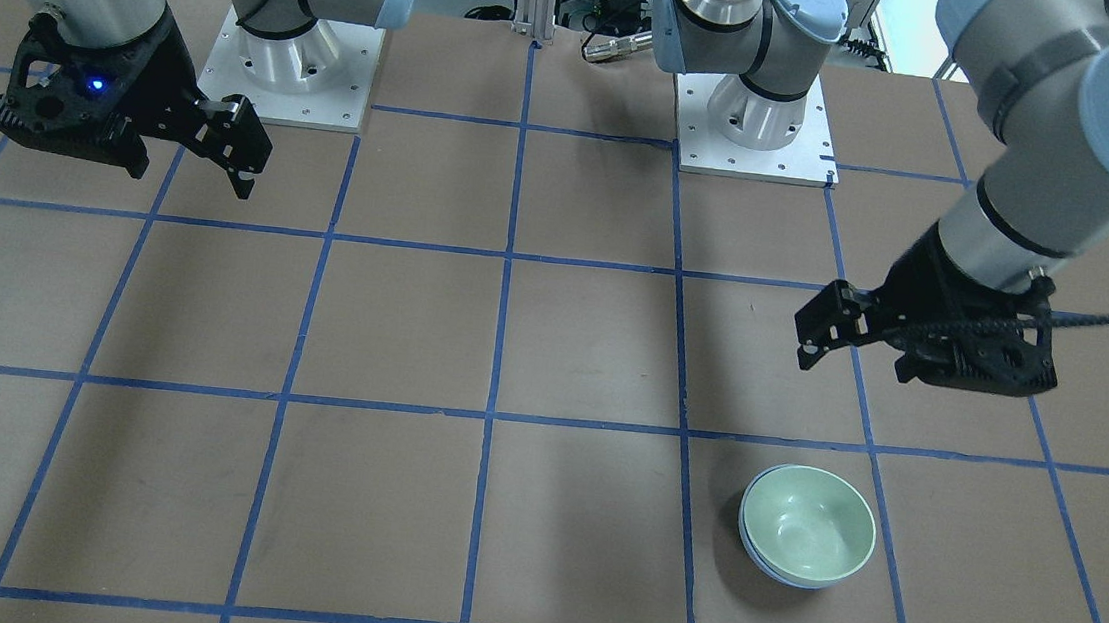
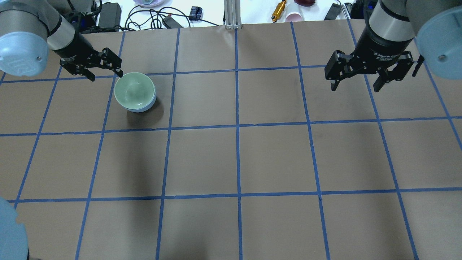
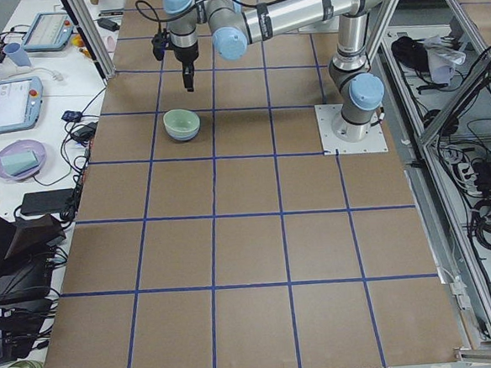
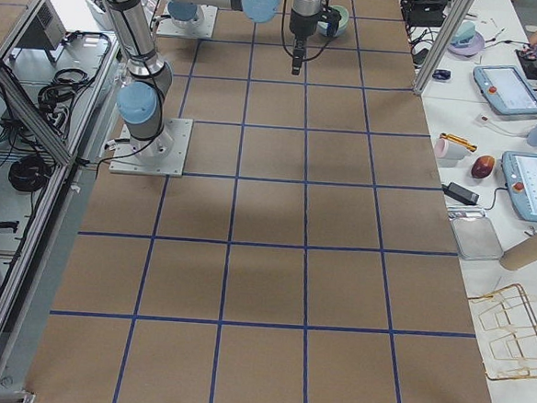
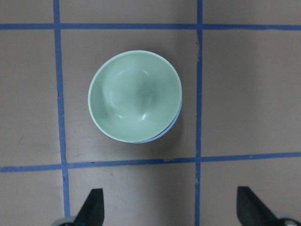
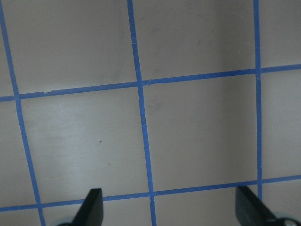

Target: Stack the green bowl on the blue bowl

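Mint-green on periwinkle: the green bowl (image 2: 134,90) sits nested in the blue bowl (image 2: 144,109) near the desk's far edge, toward the robot's left corner. The left gripper (image 2: 105,74) hangs above and just beside it, jaws wide and empty. The right gripper (image 2: 355,87), equally wide and empty, hovers near the far right corner. I judge the stack done. My worry is that the green bowl looks seated slightly off-centre, so a low retreat clipping its rim could tip it out. Brown paper gridded with blue tape (image 2: 236,159) covers the desk; cables (image 2: 144,16) and teach pendants (image 4: 511,89) crowd the benches beyond.
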Controlling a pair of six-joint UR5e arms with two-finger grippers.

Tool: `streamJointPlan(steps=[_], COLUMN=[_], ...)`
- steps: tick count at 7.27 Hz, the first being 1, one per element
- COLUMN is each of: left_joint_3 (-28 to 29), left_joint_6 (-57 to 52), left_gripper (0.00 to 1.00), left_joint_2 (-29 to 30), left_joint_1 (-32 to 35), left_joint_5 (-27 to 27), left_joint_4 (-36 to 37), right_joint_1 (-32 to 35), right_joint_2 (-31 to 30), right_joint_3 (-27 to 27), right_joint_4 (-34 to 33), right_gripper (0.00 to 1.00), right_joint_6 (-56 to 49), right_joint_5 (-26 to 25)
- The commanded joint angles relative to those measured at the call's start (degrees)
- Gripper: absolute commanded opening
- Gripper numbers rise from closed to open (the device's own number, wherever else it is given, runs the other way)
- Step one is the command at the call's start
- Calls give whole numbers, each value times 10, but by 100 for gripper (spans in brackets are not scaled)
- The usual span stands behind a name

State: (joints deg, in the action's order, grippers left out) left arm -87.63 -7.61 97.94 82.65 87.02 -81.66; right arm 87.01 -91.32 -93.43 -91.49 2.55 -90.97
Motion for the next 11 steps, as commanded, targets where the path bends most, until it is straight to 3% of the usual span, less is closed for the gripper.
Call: streamJointPlan(steps=[1, 5, 11], left_joint_3=[4, -4, 2], left_joint_6=[21, 29, 27], left_gripper=[100, 100, 100], left_joint_2=[-56, -107, -115], left_joint_1=[53, 53, 54], left_joint_5=[45, 39, 38], left_joint_4=[-46, -86, -110], right_joint_1=[0, 0, 0], right_joint_2=[0, 0, 0], right_joint_3=[0, 0, 0], right_joint_4=[0, 0, 0], right_gripper=[100, 100, 100], right_joint_6=[0, 0, 0], right_joint_5=[0, 0, 0])
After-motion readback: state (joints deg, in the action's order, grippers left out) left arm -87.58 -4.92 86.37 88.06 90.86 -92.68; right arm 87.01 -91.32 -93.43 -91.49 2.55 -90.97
